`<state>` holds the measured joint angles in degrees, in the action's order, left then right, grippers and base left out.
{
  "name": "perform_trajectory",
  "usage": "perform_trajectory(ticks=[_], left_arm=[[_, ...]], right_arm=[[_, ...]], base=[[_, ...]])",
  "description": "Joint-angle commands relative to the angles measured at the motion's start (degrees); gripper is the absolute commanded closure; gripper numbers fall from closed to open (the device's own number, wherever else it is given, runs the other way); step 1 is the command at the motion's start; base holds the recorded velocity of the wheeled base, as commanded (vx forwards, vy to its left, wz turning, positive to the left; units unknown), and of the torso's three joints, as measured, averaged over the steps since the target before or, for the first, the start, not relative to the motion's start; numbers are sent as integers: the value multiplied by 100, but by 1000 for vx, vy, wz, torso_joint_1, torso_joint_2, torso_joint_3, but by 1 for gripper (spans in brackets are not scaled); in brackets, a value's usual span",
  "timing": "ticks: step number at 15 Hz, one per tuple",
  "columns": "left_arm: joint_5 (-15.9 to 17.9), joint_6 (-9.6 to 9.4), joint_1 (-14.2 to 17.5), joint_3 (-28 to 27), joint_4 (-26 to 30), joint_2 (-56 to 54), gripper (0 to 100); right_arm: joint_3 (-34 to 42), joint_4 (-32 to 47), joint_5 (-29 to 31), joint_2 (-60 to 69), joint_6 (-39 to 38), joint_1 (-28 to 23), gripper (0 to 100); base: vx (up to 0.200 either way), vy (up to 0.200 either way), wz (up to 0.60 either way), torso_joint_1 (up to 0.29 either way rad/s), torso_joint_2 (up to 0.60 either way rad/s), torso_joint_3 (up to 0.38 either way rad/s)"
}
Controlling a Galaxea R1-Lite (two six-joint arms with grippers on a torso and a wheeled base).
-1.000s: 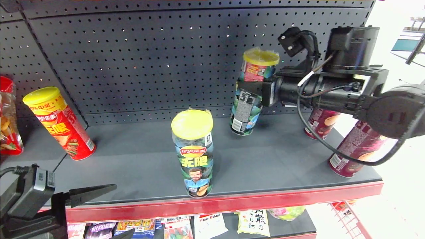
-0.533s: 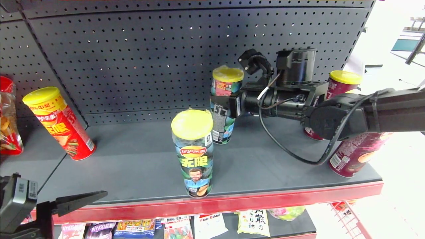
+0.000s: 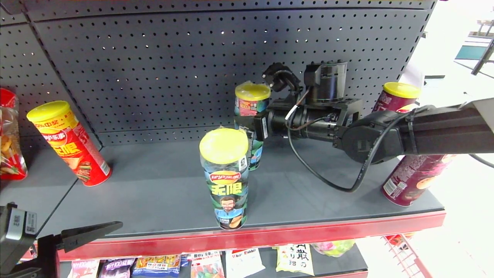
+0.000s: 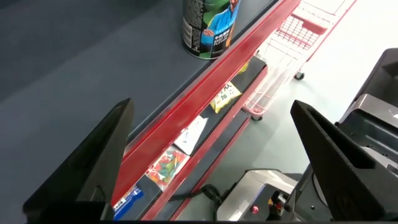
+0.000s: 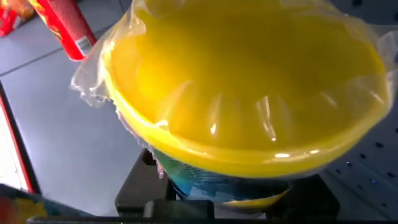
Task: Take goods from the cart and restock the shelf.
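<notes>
On the grey shelf board [image 3: 154,185], taking 12 o'clock as the pegboard back panel [image 3: 173,58] and 6 o'clock as the red front edge [image 3: 270,235], we see the right gripper [image 3: 249,129] clamped around the middle of a green chip can [image 3: 251,101] with a yellow lid. This can stands roughly upright near the middle of the board, toward 12 o'clock. Its base is partly hidden behind a second green chip can [image 3: 225,181], so we cannot tell whether it touches the board. From the right wrist view we look down on the held can's film-wrapped yellow lid [image 5: 249,93], with dark fingers on either side of the body below it.

The second green can stands upright at 6 o'clock, just behind the front edge. At 9 o'clock a red chip can [image 3: 69,144] leans a little, and a snack bag [image 3: 9,150] sits beyond it at the edge. At 3 o'clock we see two maroon chip cans, one at the front [image 3: 415,177] and one farther back [image 3: 393,98], partly covered by the right arm.

The left gripper [image 4: 211,107] hangs by the front edge at 7 o'clock, fingers spread wide and holding nothing. Snack packets [image 3: 243,262] line the lower shelf, and a red wire cart [image 4: 298,37] stands on the floor beside it.
</notes>
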<state>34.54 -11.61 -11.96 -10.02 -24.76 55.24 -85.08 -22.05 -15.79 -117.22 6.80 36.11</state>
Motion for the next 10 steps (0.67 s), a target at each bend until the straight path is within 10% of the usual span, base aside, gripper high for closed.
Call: perform_trajectory(ticks=[1,10], left_arm=[[1,0,1,0,-3,14,0],[1,0,1,26,103,-48,0]], right_arm=[[-26,-1,-3,-72,23,63,100],[88,8,14,-81,49,107,100]], base=[[0,0,0,0,0,0],[0,0,0,0,0,0]])
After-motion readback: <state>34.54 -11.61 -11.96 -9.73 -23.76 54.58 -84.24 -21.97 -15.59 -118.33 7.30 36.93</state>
